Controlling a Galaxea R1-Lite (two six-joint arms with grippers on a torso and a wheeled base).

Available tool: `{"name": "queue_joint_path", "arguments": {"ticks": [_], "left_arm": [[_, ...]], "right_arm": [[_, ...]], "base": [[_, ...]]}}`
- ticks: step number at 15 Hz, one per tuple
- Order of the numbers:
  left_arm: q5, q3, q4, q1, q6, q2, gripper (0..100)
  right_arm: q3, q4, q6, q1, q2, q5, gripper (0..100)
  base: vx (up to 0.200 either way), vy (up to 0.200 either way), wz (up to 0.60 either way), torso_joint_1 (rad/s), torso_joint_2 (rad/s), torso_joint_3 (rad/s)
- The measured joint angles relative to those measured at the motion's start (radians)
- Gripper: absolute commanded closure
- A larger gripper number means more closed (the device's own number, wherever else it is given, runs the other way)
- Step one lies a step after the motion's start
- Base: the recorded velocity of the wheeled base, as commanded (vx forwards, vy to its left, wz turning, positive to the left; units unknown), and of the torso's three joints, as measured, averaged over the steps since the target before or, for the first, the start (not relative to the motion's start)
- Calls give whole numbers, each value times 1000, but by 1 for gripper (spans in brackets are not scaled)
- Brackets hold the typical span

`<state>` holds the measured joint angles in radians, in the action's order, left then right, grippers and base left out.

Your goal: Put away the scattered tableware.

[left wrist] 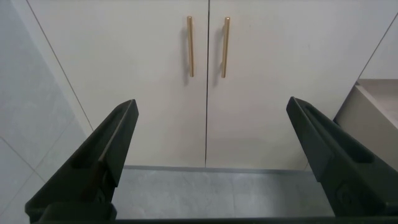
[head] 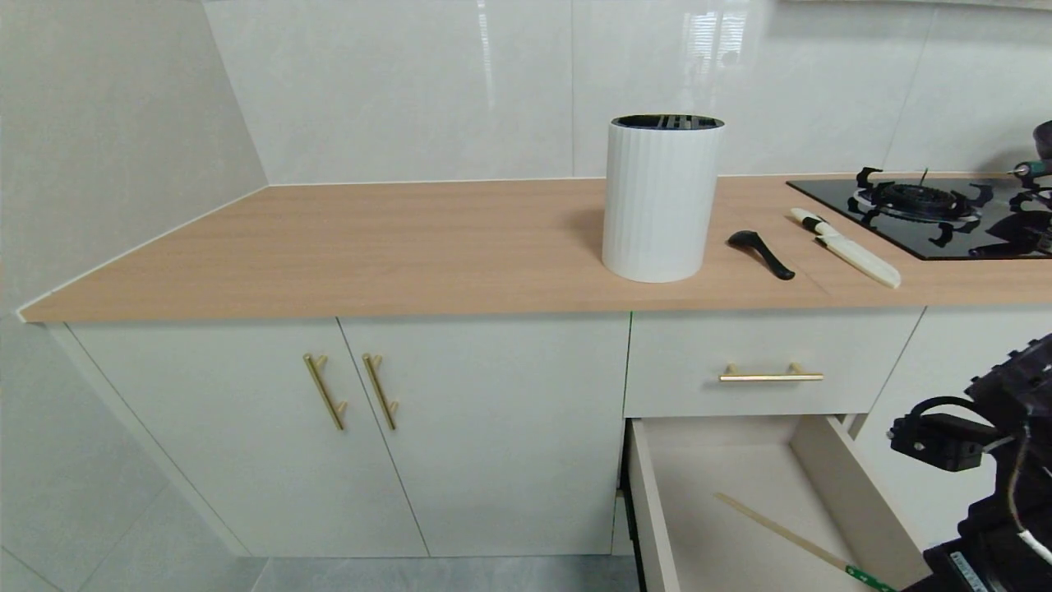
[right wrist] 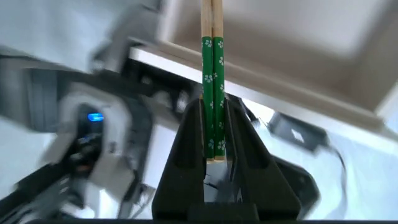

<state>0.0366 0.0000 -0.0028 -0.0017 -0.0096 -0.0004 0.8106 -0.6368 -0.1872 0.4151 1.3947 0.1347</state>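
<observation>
My right gripper [right wrist: 211, 111] is shut on a pair of wooden chopsticks [right wrist: 211, 56] with green patterned ends. In the head view the chopsticks [head: 785, 533] slant down into the open lower drawer [head: 653, 510], their green end at the picture's bottom right. On the counter stand a white ribbed utensil holder [head: 660, 201], a black spoon [head: 760, 251] and a white knife [head: 846, 248]. My left gripper [left wrist: 211, 130] is open with nothing between its fingers, low in front of the cabinet doors [left wrist: 208, 81].
A black gas hob [head: 937, 210] sits at the counter's right end. The upper drawer [head: 768, 366] with a gold handle is closed above the open one. Two cabinet doors [head: 353, 411] with gold handles are closed. The wooden counter [head: 370, 247] is bare on its left half.
</observation>
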Motion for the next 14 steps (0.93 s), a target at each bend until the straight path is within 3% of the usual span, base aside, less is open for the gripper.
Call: {"name": "queue_joint_path", "arguments": {"ticks": [10, 14], "left_arm": [[0, 0, 0, 0, 0, 0, 0], [0, 0, 0, 0, 0, 0, 0]], "right_arm": [[-80, 569, -103, -69, 399, -82, 100], [-77, 652, -149, -82, 492, -90, 100]], "base": [[0, 0, 0, 0, 0, 0], [0, 0, 0, 0, 0, 0]]}}
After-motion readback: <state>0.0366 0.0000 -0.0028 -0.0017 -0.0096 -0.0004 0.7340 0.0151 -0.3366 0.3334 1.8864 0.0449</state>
